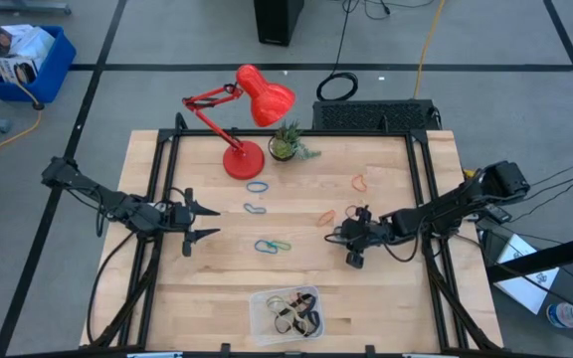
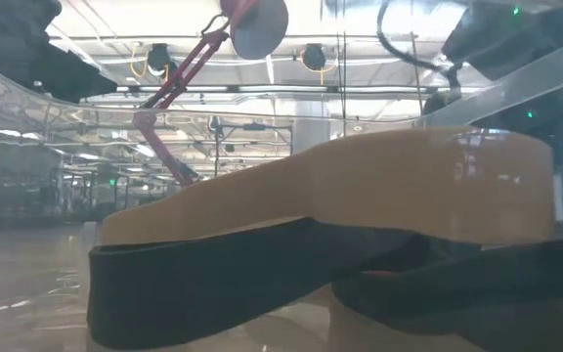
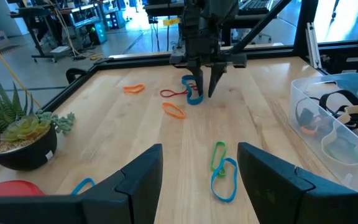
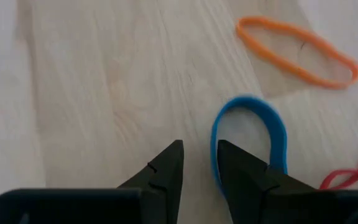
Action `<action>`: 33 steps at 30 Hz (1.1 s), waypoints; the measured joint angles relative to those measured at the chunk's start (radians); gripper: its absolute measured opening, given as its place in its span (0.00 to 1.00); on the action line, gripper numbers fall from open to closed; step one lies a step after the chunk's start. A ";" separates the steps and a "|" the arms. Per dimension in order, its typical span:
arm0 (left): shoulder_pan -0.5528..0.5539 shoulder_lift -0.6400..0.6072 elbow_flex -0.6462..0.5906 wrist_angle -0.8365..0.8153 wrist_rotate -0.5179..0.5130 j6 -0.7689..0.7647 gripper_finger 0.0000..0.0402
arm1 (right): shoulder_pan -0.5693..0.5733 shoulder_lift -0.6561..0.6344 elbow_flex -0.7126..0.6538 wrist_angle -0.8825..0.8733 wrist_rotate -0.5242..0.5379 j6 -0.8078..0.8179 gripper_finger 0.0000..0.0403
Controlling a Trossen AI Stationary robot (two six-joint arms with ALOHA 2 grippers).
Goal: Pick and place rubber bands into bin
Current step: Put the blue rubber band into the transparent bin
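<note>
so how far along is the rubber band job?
Partly done. The bin already holds several bands. In hand: the right gripper is down at the table, jaws narrowed around one side of a blue band, not yet lifted. Left: orange band, red band, the blue-green pair and others. Left gripper waits open.

Red rubber band (image 4: pixel 353 177) cut off by edge.

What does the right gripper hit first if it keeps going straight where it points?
The wooden tabletop, most likely: the right gripper points down at it, one jaw beside the blue rubber band. Remaining height is unclear.
</note>
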 joint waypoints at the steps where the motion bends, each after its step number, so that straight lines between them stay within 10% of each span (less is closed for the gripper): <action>1: 0.000 0.000 0.000 0.000 0.000 0.000 0.53 | 0.000 0.011 0.000 -0.005 0.000 0.000 0.23; 33: 0.000 0.000 0.000 0.000 0.000 -0.008 0.53 | -0.001 0.079 0.000 0.057 0.052 0.185 0.01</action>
